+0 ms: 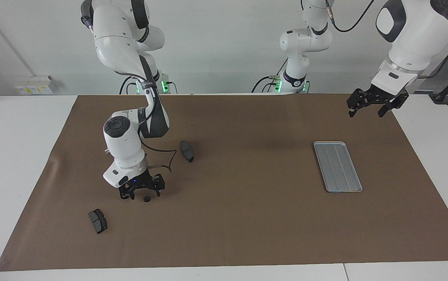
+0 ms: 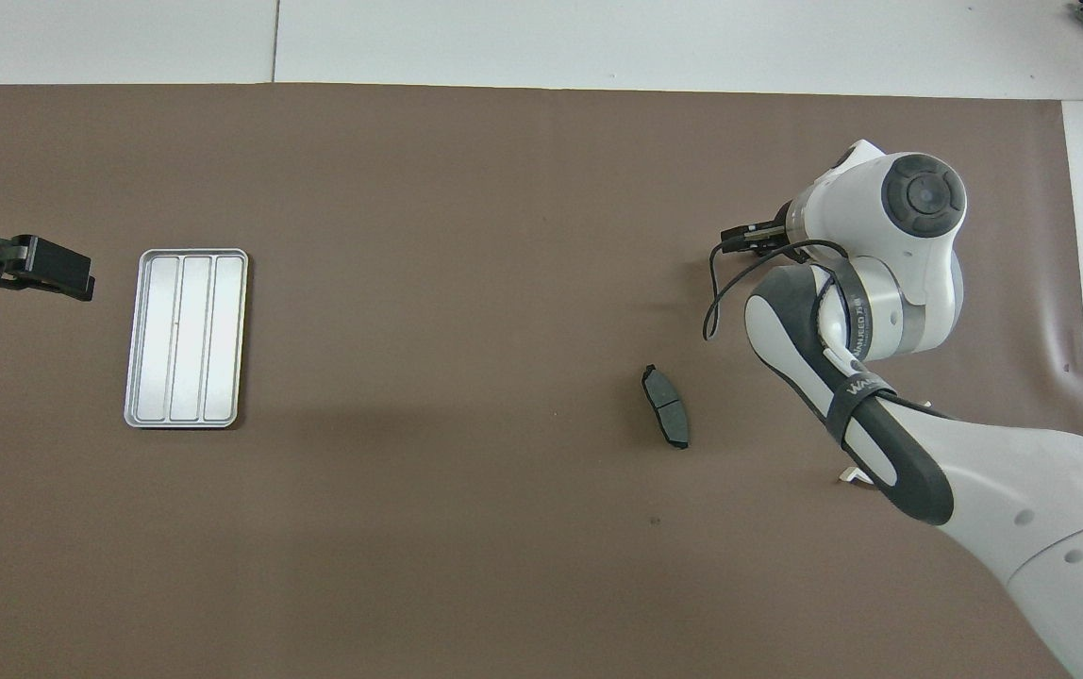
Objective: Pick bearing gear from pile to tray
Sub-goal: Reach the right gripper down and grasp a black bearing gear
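A small black bearing gear [image 1: 146, 199] lies on the brown mat at the right arm's end. My right gripper [image 1: 142, 192] hangs low over it, open, with one fingertip on each side of the gear and not closed on it. The other round gears are hidden by this gripper and arm. The silver grooved tray [image 1: 338, 167] [image 2: 187, 338] lies flat toward the left arm's end, with nothing in it. My left gripper [image 1: 370, 105] [image 2: 56, 272] waits open in the air over the mat's edge beside the tray.
One dark curved pad [image 1: 187, 151] [image 2: 666, 420] lies nearer to the robots than the gear, another pad [image 1: 98, 221] farther from them. Only a tip of the white bracket [image 2: 851, 476] shows under the right arm. The brown mat [image 1: 247, 218] covers the table's middle.
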Robot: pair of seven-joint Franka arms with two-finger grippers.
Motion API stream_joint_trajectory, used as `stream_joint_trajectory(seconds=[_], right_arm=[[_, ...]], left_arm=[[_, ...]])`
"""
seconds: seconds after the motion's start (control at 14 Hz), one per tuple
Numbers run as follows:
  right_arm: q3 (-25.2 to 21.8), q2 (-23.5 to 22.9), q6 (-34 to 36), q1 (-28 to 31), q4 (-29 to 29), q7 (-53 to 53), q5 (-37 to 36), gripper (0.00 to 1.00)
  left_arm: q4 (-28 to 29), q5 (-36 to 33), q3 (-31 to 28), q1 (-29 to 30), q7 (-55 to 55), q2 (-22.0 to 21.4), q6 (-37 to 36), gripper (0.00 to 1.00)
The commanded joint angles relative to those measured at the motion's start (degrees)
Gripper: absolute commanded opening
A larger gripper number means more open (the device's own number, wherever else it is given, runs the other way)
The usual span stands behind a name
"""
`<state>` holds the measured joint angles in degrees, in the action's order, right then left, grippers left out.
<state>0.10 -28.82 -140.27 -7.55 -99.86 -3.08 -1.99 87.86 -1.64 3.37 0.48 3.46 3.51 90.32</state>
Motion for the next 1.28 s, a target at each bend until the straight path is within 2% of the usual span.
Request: stream_joint_trajectory(seconds=[0.0,0.07,0.29,0.36,0.5,0.64,1.21], right_arm=[[0.3,-1.4,-0.9,0.3,1.2,1.4,-1.1,0.88],[0.3,-1.7,-1.0,0.3,1.2,1.4,-1.1,0.81],[0.3,-1.9,-1.0,0.6,1.1,1.5,-1.1,0.73],[0.3,-1.9,-1.0,0.6,0.8,1.5,-1.1,0.67],[0.3,-1.9,-0.9,0.6,0.6,1.5,-1.2,0.65],[0.2,-1.9,-0.9,0.9,0.5,1.5,-1.3,0.59],[0.2,-1.9,-0.8,0.9,-0.2,1.3,-1.3,0.52]], left_arm=[[1.7,-1.3,0.0,0.0,-0.6,-1.6,0.3,1.0],[1.7,-1.3,0.0,0.0,-0.6,-1.6,0.3,1.0],[1.7,-1.3,0.0,0.0,-0.6,-1.6,0.3,1.0],[1.7,-1.3,0.0,0.0,-0.6,-1.6,0.3,1.0],[1.7,-1.3,0.0,0.0,-0.6,-1.6,0.3,1.0],[1.7,-1.3,0.0,0.0,-0.6,-1.6,0.3,1.0],[1.6,-1.3,0.1,-0.7,-0.5,-1.7,0.4,1.0]])
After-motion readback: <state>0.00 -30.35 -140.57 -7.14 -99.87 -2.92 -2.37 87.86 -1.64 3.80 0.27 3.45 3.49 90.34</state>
